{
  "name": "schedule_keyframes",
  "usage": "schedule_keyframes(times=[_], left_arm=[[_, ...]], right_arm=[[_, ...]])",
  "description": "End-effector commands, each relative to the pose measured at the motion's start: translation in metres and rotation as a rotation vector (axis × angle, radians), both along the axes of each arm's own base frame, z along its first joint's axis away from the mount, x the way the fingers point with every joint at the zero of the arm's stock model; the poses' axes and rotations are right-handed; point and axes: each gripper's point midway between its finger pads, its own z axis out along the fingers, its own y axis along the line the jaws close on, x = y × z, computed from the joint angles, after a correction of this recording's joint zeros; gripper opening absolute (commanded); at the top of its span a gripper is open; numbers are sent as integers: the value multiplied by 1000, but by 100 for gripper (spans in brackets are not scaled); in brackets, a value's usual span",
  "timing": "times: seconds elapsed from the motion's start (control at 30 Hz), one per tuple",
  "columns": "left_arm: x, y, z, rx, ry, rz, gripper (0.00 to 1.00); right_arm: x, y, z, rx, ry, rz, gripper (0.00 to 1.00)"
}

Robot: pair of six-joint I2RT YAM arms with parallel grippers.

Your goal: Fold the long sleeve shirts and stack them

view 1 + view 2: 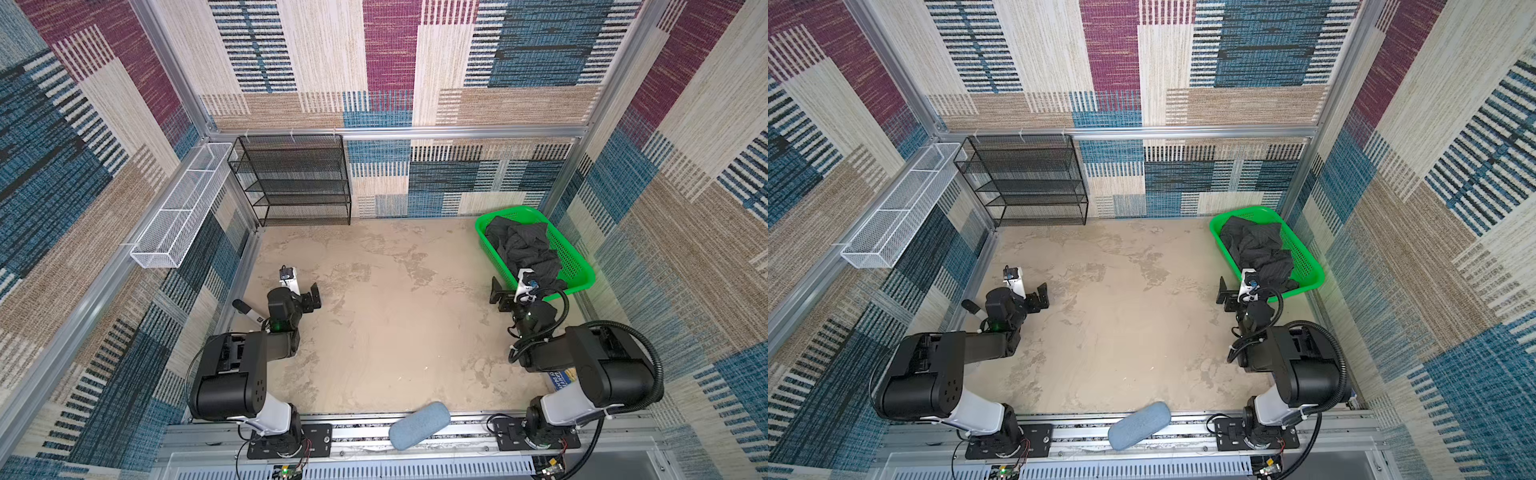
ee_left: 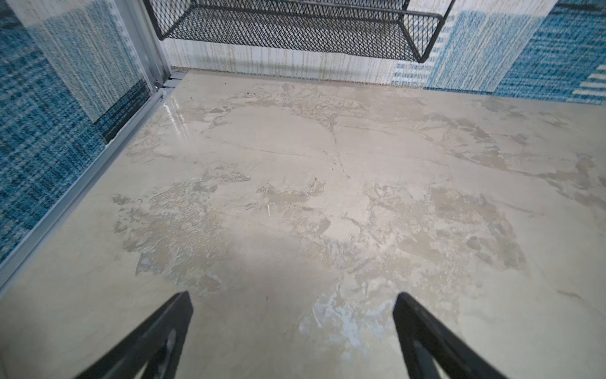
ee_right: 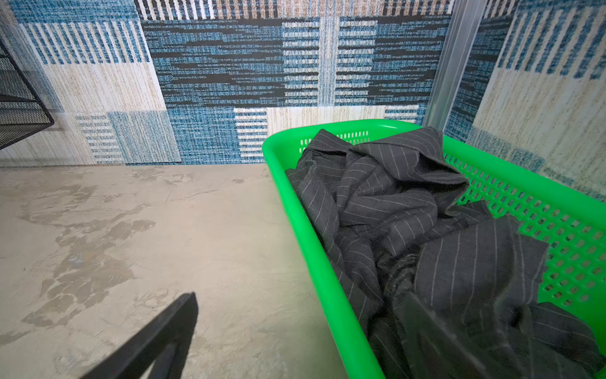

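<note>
The shirt (image 3: 410, 229) lies crumpled in the green basket (image 1: 582, 266) at the counter's (image 1: 395, 311) far right corner (dark cloth, thin pale stripes). The right fingers (image 3: 170, 328) are spread wide at the basket's near end, one over bare counter and the other over the cloth; I cannot tell whether it touches. The left fingers (image 2: 170, 328) are spread just as wide above bare counter on the left, holding nothing, pointing toward the black mesh rack (image 1: 295, 178).
</note>
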Motion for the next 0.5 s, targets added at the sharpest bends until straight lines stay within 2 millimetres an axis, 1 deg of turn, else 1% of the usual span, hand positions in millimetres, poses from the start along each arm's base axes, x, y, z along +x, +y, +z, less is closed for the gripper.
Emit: schedule_keyframes(times=[0.0, 0.47], left_arm=[[2, -15, -1, 8, 9, -99, 99], [1, -15, -1, 7, 12, -99, 99]], right_arm=[[-1, -1, 8, 6, -34, -4, 100], [-1, -1, 8, 6, -35, -5, 100]])
